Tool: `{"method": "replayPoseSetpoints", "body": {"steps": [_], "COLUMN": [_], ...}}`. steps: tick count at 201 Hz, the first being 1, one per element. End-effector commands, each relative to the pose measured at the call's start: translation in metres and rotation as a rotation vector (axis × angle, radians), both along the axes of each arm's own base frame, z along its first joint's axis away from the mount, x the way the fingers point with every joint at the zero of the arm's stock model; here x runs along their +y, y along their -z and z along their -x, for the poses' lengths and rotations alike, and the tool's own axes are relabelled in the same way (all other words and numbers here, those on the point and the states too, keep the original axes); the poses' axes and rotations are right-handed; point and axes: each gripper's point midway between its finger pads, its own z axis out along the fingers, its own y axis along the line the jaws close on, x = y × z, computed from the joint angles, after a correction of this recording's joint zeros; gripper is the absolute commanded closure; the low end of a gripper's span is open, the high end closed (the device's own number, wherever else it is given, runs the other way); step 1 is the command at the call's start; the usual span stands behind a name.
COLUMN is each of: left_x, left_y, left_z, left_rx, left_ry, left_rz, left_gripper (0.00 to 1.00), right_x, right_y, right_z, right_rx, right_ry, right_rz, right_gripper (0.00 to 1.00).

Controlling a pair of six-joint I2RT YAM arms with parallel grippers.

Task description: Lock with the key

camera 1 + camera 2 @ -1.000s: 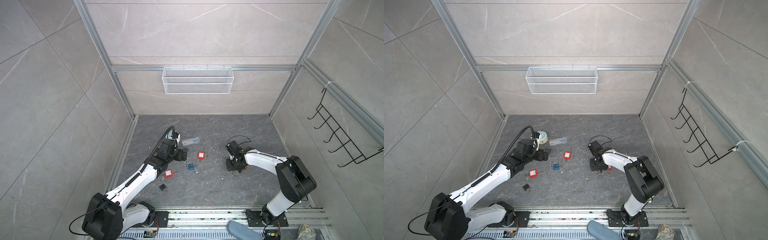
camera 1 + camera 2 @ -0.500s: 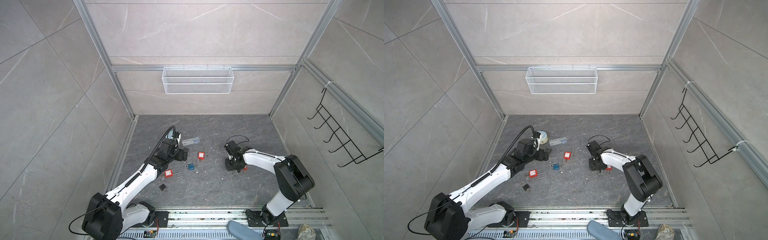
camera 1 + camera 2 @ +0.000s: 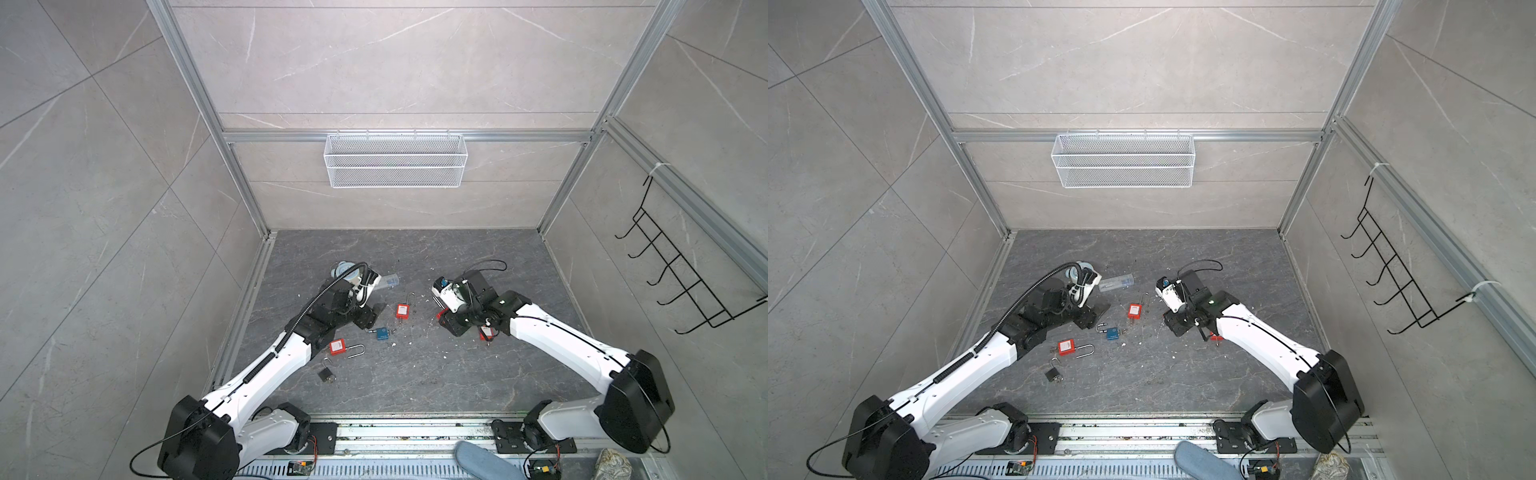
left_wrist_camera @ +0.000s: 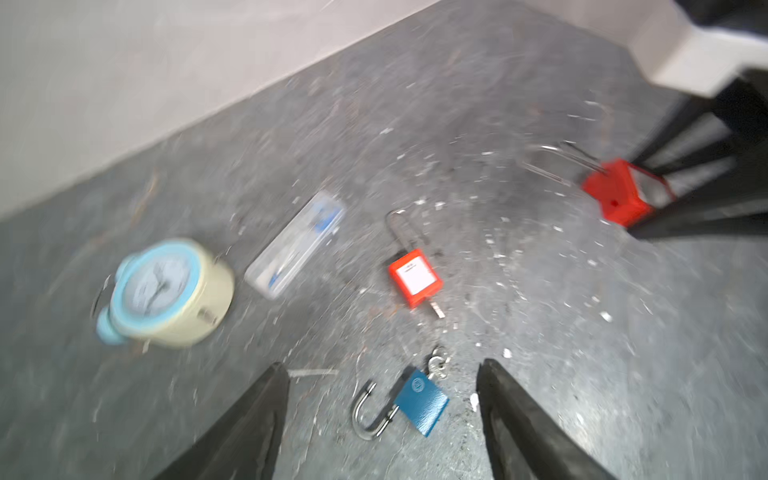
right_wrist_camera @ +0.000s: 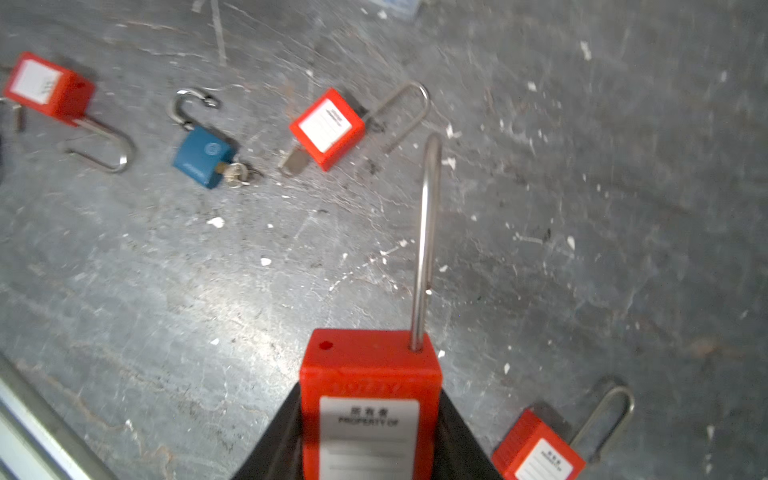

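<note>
Your right gripper [image 3: 451, 320] has the red padlock [image 5: 370, 374] by its body. Over the last second the jaws have drawn in, and they now press on both sides of it, roughly half closed. The shackle [image 5: 426, 249] stands out of the body on one leg and the other hole is empty, so this lock is not yet shut. I can't see a key in it, because its underside is buried in the grip. I also can't tell whether it is clear of the floor.

Take 12 o'clock as the back wall in both top views. The right gripper has crept a little toward 10 o'clock, away from the second red padlock [image 3: 486, 332], which lies near it at 4 o'clock under the arm.

Your left gripper [image 4: 382, 368] has hardly travelled, but its jaws have started to narrow. They are well apart and hold nothing. In the left wrist view the blue padlock [image 4: 419, 401] lies between the tips, its hasp swung open and a key [image 4: 438, 365] in the keyway. In a top view that lock sits just beside the left gripper at 5 o'clock. The wrist picture is blurred, so I can't say whether the tips touch it.

A third red padlock [image 3: 402, 309] lies at 1 o'clock from the blue one.

My reading is that the right-hand grasp is secured and the left is closing on the lock that carries a key. Nothing is locked yet.
</note>
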Motion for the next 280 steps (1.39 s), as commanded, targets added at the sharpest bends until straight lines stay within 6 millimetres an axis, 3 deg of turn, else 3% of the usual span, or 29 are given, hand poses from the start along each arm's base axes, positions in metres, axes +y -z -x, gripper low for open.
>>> {"method": "replayPoseSetpoints", "body": {"steps": [1, 30, 79, 110, 179, 280], "left_x": [-0.025, -0.044, -0.065, -0.081, -0.095, -0.104], "left_y": [-0.028, -0.037, -0.043, -0.040, -0.044, -0.032], "left_z": [0.023, 0.048, 0.061, 0.070, 0.062, 0.069], "left_rx": [-0.191, -0.261, -0.254, -0.221, -0.236, -0.196], "left_ry": [0.275, 0.487, 0.622, 0.686, 0.687, 0.731], "left_rz": [0.007, 0.029, 0.076, 0.094, 0.132, 0.137], "left_gripper": [0.31, 0.41, 0.42, 0.48, 0.52, 0.81], "right_x": [0.015, 0.021, 0.028, 0.028, 0.028, 0.030], "right_y": [-0.024, -0.040, -0.052, -0.051, -0.047, -0.043], "right_z": [0.019, 0.029, 0.048, 0.053, 0.063, 0.059], "right_rx": [-0.083, -0.132, -0.196, -0.216, -0.200, -0.195], "right_ry": [-0.286, -0.408, -0.559, -0.589, -0.661, -0.683], "right_rz": [-0.023, -0.039, -0.089, -0.086, -0.065, -0.036], "right_gripper": [0.69, 0.70, 0.74, 0.75, 0.76, 0.77]}}
